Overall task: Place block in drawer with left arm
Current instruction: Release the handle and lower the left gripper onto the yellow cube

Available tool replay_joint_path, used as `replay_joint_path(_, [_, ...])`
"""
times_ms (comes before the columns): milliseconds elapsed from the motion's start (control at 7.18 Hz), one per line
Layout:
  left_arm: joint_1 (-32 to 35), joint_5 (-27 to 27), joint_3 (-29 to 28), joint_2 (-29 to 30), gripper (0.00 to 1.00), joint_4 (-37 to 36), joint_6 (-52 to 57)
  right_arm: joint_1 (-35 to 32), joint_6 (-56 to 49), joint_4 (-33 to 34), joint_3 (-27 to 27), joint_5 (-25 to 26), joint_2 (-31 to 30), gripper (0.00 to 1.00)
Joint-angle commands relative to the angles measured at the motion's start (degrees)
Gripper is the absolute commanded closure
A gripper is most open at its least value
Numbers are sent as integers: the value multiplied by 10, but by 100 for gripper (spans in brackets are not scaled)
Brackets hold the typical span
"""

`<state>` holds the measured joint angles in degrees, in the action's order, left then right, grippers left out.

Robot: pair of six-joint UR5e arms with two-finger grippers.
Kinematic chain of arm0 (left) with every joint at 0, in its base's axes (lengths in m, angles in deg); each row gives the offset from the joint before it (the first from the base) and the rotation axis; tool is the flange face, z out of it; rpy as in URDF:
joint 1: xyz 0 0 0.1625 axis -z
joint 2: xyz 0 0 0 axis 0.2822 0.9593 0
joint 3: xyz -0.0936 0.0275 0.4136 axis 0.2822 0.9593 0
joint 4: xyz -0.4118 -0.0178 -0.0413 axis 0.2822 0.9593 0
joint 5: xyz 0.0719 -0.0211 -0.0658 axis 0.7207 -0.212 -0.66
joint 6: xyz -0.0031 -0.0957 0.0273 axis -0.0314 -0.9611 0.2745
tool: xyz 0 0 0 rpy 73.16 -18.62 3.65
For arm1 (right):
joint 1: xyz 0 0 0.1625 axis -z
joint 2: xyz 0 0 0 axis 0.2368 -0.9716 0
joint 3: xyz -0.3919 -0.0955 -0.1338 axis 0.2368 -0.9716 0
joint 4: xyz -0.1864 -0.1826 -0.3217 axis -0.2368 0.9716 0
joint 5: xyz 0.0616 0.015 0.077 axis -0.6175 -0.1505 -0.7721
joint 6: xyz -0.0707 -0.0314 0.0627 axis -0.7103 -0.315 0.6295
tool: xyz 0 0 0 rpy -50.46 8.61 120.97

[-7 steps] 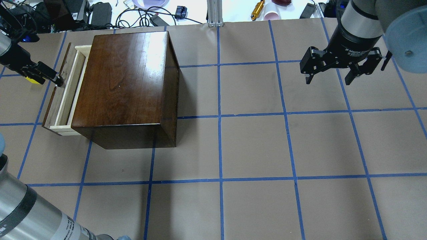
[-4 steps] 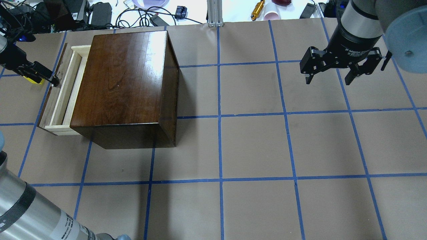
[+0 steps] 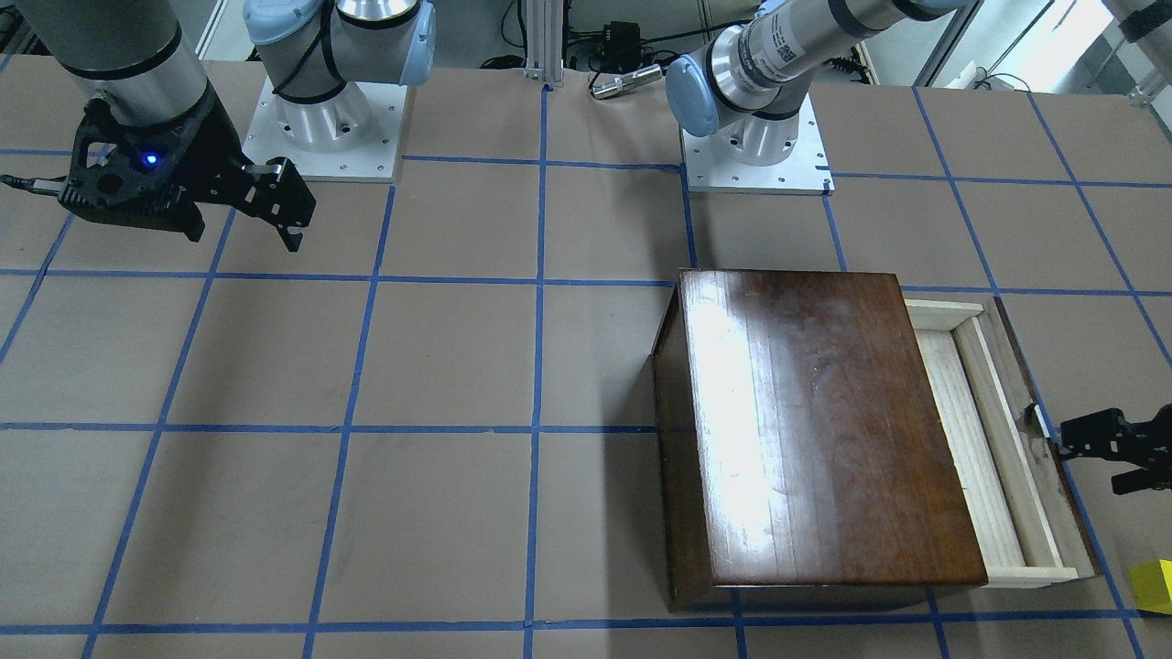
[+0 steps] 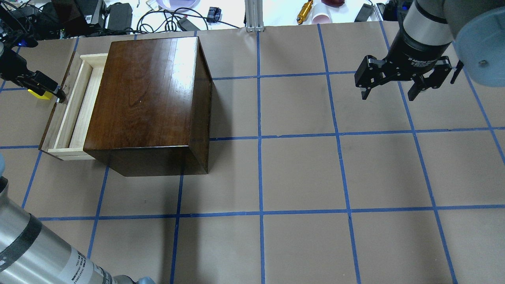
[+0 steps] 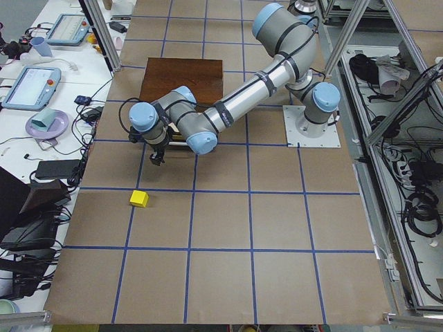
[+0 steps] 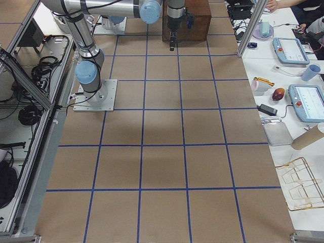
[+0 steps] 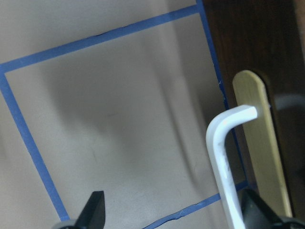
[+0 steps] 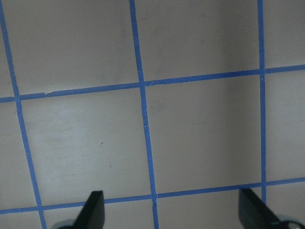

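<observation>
The yellow block [image 4: 36,93] lies on the table to the left of the cabinet [image 4: 150,94], partly hidden behind my left gripper [image 4: 55,92]; it also shows in the front view [image 3: 1154,586] and the left side view [image 5: 139,198]. The drawer [image 4: 55,118] stands partly pulled out, and its pale tray [image 3: 989,439] holds nothing. My left gripper [image 3: 1094,458] is open at the drawer's dark front panel. In the left wrist view one finger [image 7: 252,210] sits against the white handle [image 7: 221,152]. My right gripper [image 4: 388,94] is open and holds nothing, far right above the table.
Blue tape lines grid the brown table [image 4: 300,173]. Cables, a cup and small items [image 4: 311,14] lie beyond the far edge. The left arm's forearm [image 4: 31,252] fills the near left corner. The right gripper [image 3: 243,233] hangs away from the robot bases.
The drawer has slid further out to the left, with my left gripper moving left at its handle. The block and the right arm have not moved.
</observation>
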<state>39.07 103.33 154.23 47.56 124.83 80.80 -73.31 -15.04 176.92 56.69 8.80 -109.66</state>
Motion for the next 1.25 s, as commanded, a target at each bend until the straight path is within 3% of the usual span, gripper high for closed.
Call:
replay_joint_path(0, [-6, 5, -3, 3, 2, 0, 8, 0, 0, 0, 0, 0, 0, 0])
replay_joint_path(279, [-6, 5, -6, -11, 2, 1, 1, 0, 0, 0, 0, 0, 0, 0])
replay_joint_path(557, [-8, 21, -46, -7, 1, 1, -2, 0, 0, 0, 0, 0, 0, 0])
replay_joint_path(836, [-11, 91, -117, 30, 1, -3, -32, 0, 0, 0, 1, 0, 0, 0])
replay_joint_path(1115, [-12, 106, -165, 79, 1, -16, -48, 0, 0, 0, 0, 0, 0, 0])
